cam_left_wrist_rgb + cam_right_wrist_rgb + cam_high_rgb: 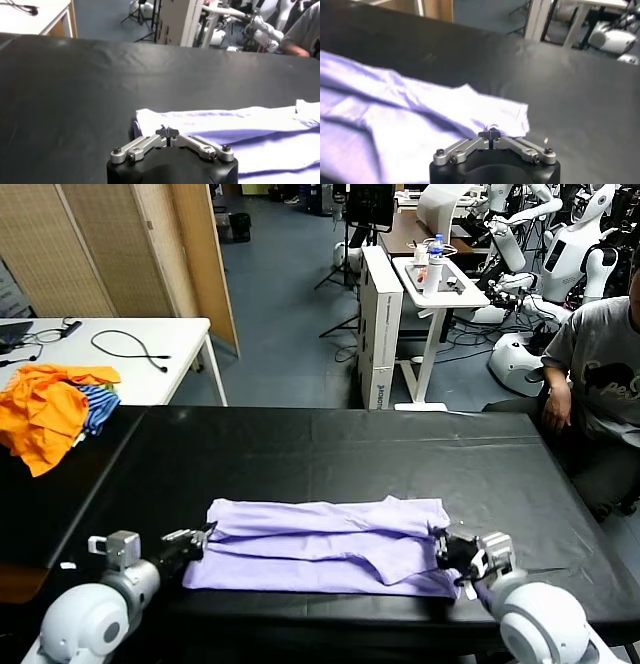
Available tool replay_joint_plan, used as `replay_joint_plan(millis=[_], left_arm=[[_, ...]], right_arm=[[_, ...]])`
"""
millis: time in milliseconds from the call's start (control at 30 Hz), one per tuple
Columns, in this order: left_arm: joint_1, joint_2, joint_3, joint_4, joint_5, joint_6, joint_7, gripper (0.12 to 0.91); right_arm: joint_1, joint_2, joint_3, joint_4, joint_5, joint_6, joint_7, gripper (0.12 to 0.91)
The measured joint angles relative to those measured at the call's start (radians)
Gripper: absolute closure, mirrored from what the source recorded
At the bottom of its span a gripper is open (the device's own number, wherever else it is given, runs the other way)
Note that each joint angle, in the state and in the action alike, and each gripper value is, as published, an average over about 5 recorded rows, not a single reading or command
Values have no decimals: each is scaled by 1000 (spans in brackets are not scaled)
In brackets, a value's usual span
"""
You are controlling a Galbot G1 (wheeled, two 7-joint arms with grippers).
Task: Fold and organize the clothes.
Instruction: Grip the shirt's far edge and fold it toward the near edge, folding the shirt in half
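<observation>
The pale lavender short-sleeved T-shirt of thin soft fabric (325,546) lies folded into a long flat band on the near part of the black-covered bench (330,454), its length running left to right, with soft creases along the folds and a loose flap on top toward the right end.

At the shirt's left end sits the left tool (200,538), low over the bench; in the left wrist view its fingertips meet in a point right at the cloth's edge (167,132), closed together, though whether any fabric is pinched between them cannot be told. The right tool (447,550) sits at the shirt's right end, over the near right corner; in the right wrist view its tips (490,134) stand close together at the edge of the lavender cloth, and whether they have hold of it cannot be told either.

Far to the left, on the bench's edge, lies a heap of bright orange and blue-striped garments (55,409). Behind it stands a white table (150,354) carrying black cables. A seated person in a grey T-shirt (600,374) is at the far right.
</observation>
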Motion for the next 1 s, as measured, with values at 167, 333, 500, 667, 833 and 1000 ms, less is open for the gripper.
replay_joint_plan(millis=[167,333,500,667,833,1000], left_arm=[[24,-19,-13,-24,7,20,-18,735],[35,-29,-35,-40,2,25,-24,417],[7,-39,-60,-35,-19,3,-29,163],[-53,-57,-48,5,-15,-18,-39,125],[-109,-77,-21,65,-7,-28,-33,123],[-150,-87,0,117,-4,-30,-30,123]], right_arm=[[-47,4,35,48,8,0,-6,357],[-79,27,90,96,42,0,-6,154],[-48,64,128,82,66,0,10,119],[32,117,115,-1,60,2,24,119],[110,162,95,-101,48,53,28,118],[159,187,87,-175,48,83,35,118]])
